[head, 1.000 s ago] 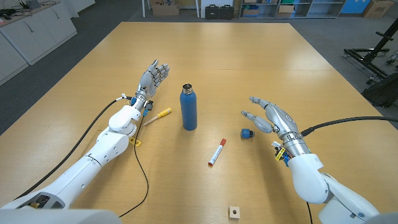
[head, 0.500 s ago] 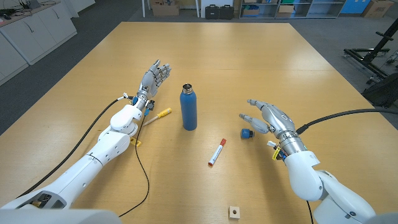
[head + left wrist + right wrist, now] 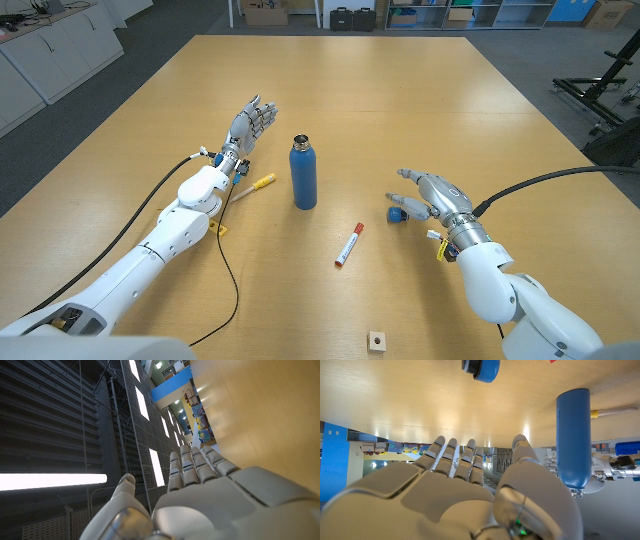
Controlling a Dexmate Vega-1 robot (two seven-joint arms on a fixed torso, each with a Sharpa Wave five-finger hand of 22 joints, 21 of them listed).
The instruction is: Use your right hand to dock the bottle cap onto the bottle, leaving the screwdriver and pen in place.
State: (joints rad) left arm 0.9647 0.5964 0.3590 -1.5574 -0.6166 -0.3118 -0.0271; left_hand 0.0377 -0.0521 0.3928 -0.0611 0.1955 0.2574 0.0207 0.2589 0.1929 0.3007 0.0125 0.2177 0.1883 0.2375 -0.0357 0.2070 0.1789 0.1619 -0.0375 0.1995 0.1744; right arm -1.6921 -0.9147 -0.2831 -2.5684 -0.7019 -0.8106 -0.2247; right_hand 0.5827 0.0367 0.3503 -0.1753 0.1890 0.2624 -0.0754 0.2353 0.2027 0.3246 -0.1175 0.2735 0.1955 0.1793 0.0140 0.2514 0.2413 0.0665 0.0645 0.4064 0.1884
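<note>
A blue bottle [image 3: 303, 172] stands upright and uncapped at mid table; it also appears in the right wrist view [image 3: 574, 435]. Its blue cap [image 3: 398, 214] lies on the wood to the bottle's right, seen too as the cap [image 3: 480, 369]. My right hand [image 3: 430, 194] hovers beside the cap with fingers spread and nothing held; its fingertips reach just past the cap. A red-and-white pen [image 3: 348, 245] lies in front of the bottle. A yellow-handled screwdriver [image 3: 255, 185] lies left of the bottle. My left hand [image 3: 249, 122] stands apart beyond the screwdriver, fingers extended, holding nothing.
A small wooden block [image 3: 376, 341] sits near the table's front edge. Black cables trail from both arms across the wood. Boxes and cabinets stand beyond the far edge of the table [image 3: 330, 90].
My right hand has lowered next to the cap. The left hand, bottle, pen and screwdriver have stayed where they were.
</note>
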